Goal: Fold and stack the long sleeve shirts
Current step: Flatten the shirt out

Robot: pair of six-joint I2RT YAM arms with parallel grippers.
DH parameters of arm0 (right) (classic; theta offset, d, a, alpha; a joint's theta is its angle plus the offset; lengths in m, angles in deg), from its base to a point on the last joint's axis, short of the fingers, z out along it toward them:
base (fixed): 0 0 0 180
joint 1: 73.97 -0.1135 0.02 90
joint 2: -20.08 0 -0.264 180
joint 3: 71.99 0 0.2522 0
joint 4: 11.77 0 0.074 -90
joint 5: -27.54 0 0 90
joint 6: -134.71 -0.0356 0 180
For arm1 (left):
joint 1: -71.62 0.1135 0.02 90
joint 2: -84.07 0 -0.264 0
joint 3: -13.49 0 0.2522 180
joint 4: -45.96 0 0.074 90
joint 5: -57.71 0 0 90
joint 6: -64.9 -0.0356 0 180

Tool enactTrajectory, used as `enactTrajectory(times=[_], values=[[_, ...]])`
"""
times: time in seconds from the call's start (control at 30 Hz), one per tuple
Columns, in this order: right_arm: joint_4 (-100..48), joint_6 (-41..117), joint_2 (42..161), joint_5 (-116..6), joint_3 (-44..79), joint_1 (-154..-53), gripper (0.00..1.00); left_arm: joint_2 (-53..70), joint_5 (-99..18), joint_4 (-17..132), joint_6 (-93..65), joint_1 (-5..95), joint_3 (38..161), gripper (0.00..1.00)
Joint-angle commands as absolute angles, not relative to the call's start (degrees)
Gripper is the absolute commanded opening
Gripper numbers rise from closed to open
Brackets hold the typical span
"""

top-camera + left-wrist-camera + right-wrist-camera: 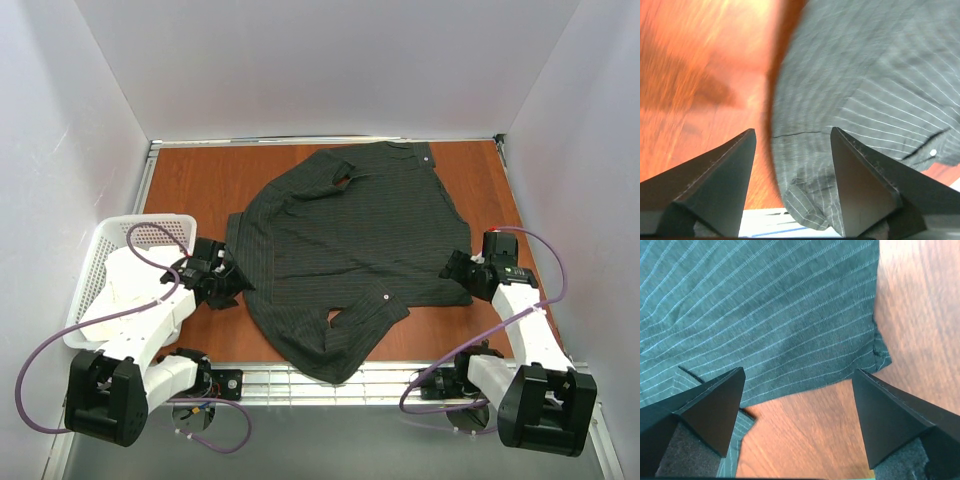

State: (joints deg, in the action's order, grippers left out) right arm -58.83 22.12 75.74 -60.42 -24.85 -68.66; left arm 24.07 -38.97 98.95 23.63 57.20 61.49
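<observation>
Item: pinstriped long sleeve shirt, spread on wooden table; left gripper and right gripper at opposite edges, jaws apart, empty; we judge folding begun; next, pinch both edges.

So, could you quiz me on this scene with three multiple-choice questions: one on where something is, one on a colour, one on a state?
1. Where is the white basket? A far right corner; B at the table left edge; C between the arms.
2. The shirt is: A red; B dark with pale pinstripes; C plain white.
3. The right gripper is: A shut tight; B out of view; C open.
Answers: B, it sits left of the shirt; B, thin pale lines run across dark fabric; C, its fingers stand wide apart over the shirt's edge.
</observation>
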Motion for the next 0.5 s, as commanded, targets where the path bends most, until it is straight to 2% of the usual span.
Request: enactTrajectory(times=[0.0, 0.1, 0.13, 0.2, 0.3, 0.47], values=[[-61.0, 20.3, 77.4, -55.2, -25.4, -65.8, 0.82, 25.3, -40.2, 100.2, 30.5, 57.3, 58.0, 0.57], [-61.0, 21.6, 78.9, -55.7, -25.3, -64.6, 0.77, 23.8, -41.3, 99.2, 31.1, 57.3, 57.1, 0.56], [-60.9, 22.8, 78.6, -54.6, -24.3, -64.6, 0.69, 22.5, -41.8, 98.8, 30.7, 57.3, 57.0, 0.56], [-59.8, 26.6, 77.7, -52.5, -23.4, -65.2, 0.60, 21.2, -41.9, 97.8, 30.0, 57.3, 57.0, 0.56], [-61.6, 28.2, 78.2, -51.5, -20.8, -70.8, 0.57, 20.0, -42.5, 96.5, 29.9, 57.2, 57.0, 0.53], [-60.8, 25.4, 79.4, -52.4, -20.2, -86.6, 0.55, 19.9, -42.4, 95.0, 30.0, 57.2, 55.6, 0.47]])
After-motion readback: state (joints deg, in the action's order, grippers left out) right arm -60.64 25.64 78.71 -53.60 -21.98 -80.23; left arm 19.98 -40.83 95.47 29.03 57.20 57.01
